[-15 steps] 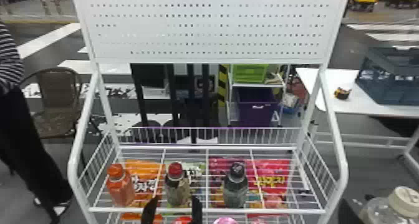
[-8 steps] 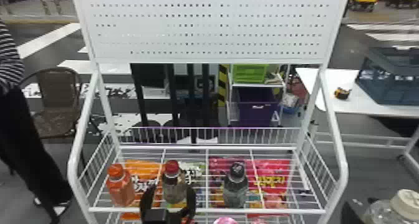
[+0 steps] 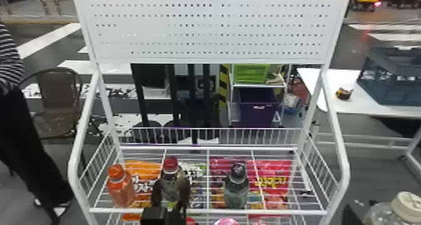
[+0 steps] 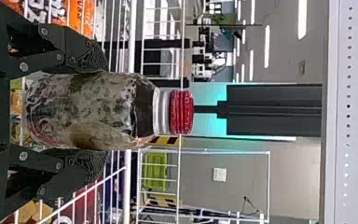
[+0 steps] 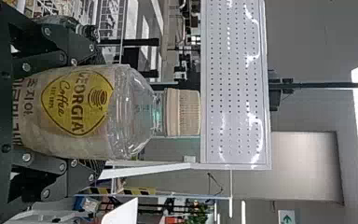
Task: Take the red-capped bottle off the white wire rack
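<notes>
The left gripper (image 3: 171, 184) is clamped on the red-capped bottle (image 3: 170, 165), between the orange bottle (image 3: 121, 188) and black-capped bottle (image 3: 237, 190) at the white wire rack (image 3: 206, 211); the right gripper (image 3: 354, 215) clasps a beige-capped bottle (image 5: 84, 112).

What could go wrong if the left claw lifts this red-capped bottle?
The red-capped bottle is behind the front rail; pulled out too low, its base might catch. The orange bottle stands to its left and may get bumped. The right claw holds a pale-capped bottle, which could knock the side frame.
</notes>
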